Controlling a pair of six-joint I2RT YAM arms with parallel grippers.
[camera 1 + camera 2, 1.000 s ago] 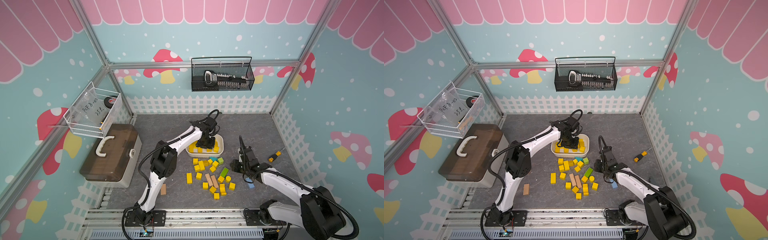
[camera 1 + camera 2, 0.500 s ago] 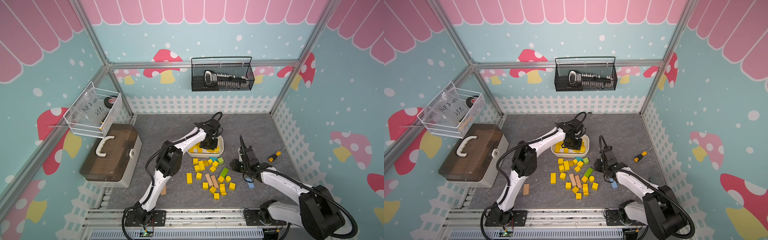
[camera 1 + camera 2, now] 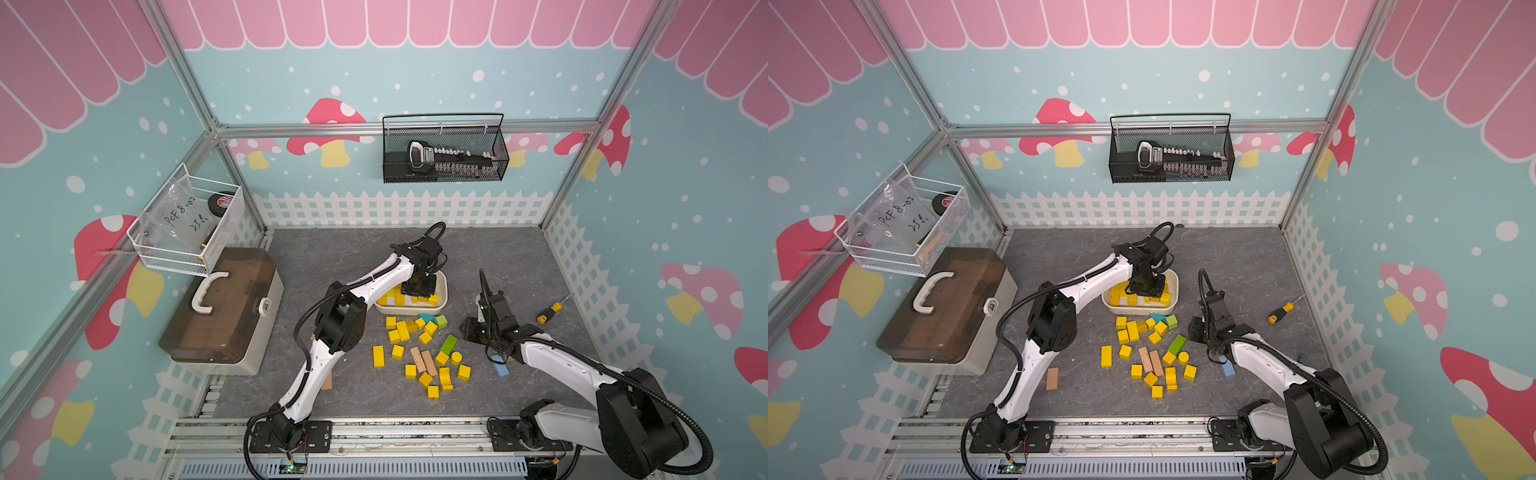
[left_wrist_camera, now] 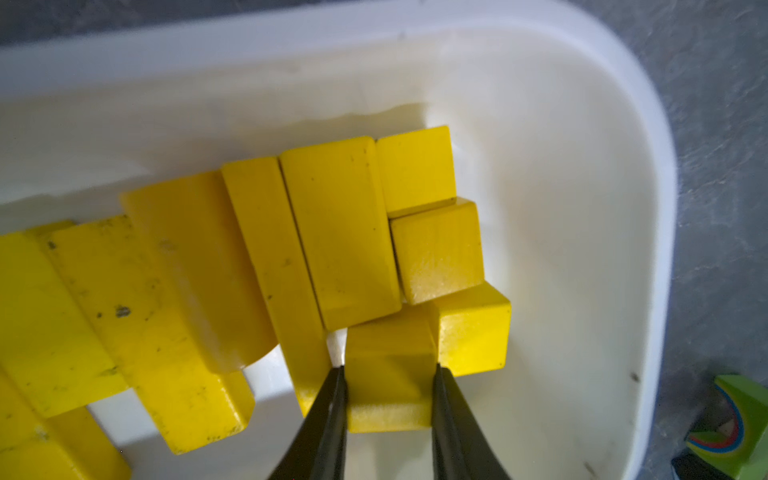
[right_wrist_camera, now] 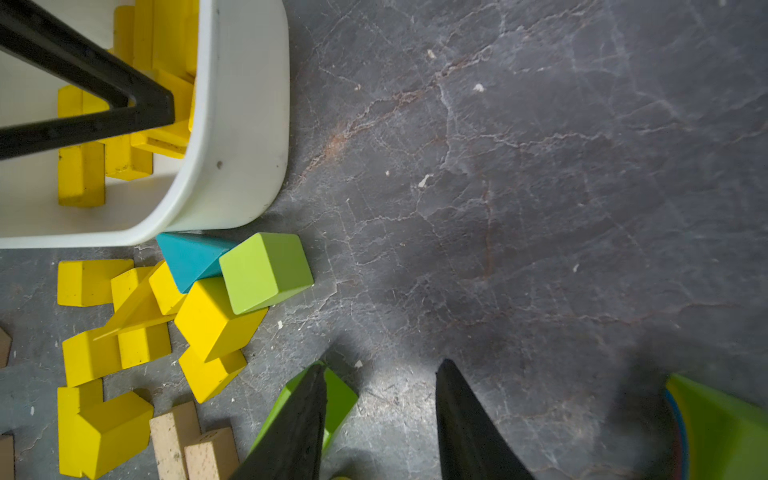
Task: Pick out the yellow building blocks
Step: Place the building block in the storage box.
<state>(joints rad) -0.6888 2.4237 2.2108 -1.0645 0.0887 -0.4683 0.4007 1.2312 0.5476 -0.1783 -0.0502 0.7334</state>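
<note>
Several yellow building blocks (image 3: 378, 356) lie scattered on the grey floor in both top views, and more (image 4: 340, 232) fill a white tray (image 3: 444, 291). My left gripper (image 4: 388, 370) reaches down into the tray (image 4: 582, 208), shut on a yellow cube (image 4: 388, 353) that touches the blocks packed there. The same gripper (image 3: 1144, 286) stands over the tray (image 3: 1176, 286). My right gripper (image 5: 383, 365) hangs open over bare floor to the right of the pile (image 5: 212, 320), nothing between its fingers. One of its fingers (image 5: 299, 424) overlaps a green block (image 5: 340, 399).
Green (image 3: 449, 344), teal (image 3: 426, 319) and tan (image 3: 428, 361) blocks are mixed into the pile. A blue block (image 3: 502, 369) lies by the right arm, and a screwdriver (image 3: 548, 309) further right. A brown-lidded toolbox (image 3: 224, 307) stands at left. A tan block (image 3: 327, 382) lies near the left arm.
My left gripper has shifted slightly right and sunk lower into the tray with the yellow cube. The right arm has barely moved.
</note>
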